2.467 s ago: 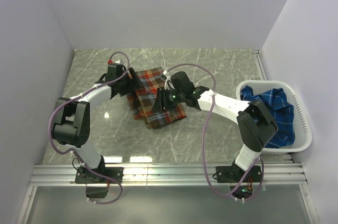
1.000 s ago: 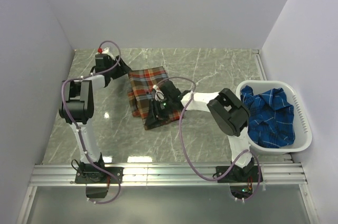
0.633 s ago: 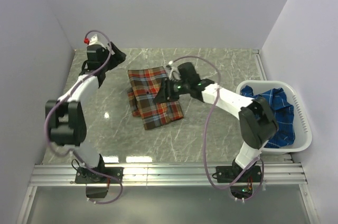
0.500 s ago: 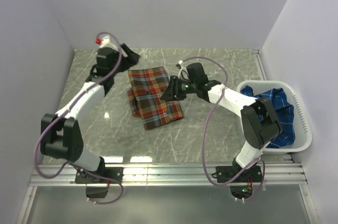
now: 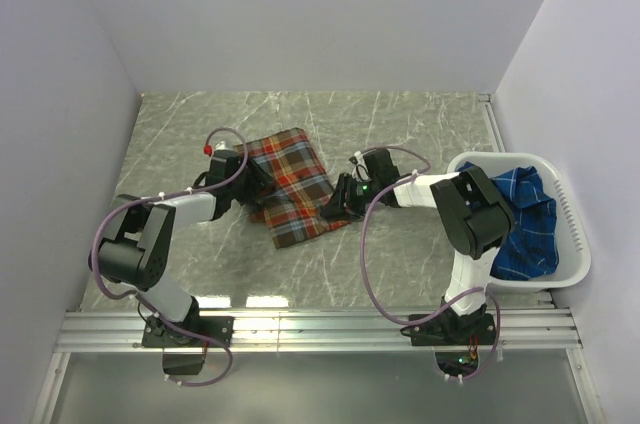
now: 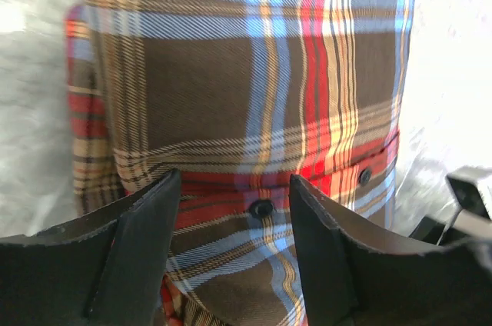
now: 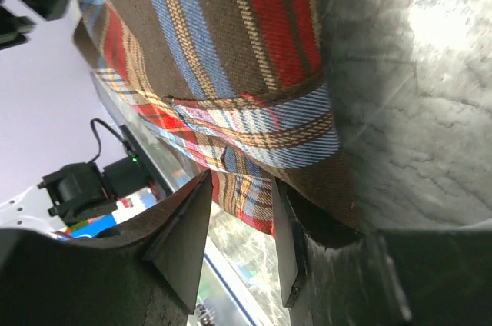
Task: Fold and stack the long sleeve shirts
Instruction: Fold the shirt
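Half a second earlier the left arm was raised toward the far left corner. Now the left end effector is low at the left edge of the red plaid shirt, and the right end effector has dropped from the shirt's far right edge to its near right corner. The left fingers stand moderately apart over the cloth, holding nothing. The right fingers straddle the folded edge narrowly, and I cannot tell whether they pinch it. The shirt lies folded mid-desk, with bare marble on its far, near and left sides and toward the basket by the right wall, where the blue shirt is heaped. The folded shirt's long axis runs far to near, leaning right at the near end.
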`<state>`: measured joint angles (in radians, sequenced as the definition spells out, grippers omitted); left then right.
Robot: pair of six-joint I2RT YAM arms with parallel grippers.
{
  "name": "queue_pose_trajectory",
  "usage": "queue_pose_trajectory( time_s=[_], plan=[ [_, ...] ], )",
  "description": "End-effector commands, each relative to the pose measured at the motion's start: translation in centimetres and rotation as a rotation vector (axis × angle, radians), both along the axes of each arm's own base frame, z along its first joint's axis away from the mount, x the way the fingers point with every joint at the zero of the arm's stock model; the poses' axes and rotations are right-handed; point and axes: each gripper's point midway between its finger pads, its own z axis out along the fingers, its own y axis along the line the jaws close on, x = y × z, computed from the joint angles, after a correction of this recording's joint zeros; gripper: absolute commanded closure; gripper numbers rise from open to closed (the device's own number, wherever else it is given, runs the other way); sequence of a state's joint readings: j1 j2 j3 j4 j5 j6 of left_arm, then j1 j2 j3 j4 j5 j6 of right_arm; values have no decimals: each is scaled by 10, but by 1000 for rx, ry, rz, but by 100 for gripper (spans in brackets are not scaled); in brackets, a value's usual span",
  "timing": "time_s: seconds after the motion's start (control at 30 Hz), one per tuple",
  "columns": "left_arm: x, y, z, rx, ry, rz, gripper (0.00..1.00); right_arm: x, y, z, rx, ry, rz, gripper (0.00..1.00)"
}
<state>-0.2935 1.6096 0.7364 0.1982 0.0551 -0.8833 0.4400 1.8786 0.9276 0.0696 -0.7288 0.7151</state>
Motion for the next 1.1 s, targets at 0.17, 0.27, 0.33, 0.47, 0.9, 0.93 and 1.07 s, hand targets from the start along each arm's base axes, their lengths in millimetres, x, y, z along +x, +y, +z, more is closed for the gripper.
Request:
queue_pose_trajectory(
  time_s=[0.17, 0.27, 0.33, 0.47, 0.9, 0.93, 1.07],
  plan=[
    [21, 30, 26, -67, -92, 116, 30, 11, -1, 17, 4, -65, -13, 56],
    [36, 31, 71, -32, -182, 96, 24, 22, 3, 50, 23, -151, 0, 56],
    [44, 33, 91, 2, -220, 83, 21, 34, 9, 76, 54, -220, 4, 56],
    [80, 27, 131, 34, -309, 48, 20, 59, 27, 108, 123, -282, 2, 56],
    [165, 49, 10, 77, -102, 42, 24, 102, 40, 16, 83, -142, -121, 56],
    [171, 50, 10, 77, -106, 39, 24, 100, 36, 8, 63, -126, -129, 56],
    [182, 52, 0, 84, -106, 13, 24, 94, 26, -1, 6, -139, -107, 56]
  ],
)
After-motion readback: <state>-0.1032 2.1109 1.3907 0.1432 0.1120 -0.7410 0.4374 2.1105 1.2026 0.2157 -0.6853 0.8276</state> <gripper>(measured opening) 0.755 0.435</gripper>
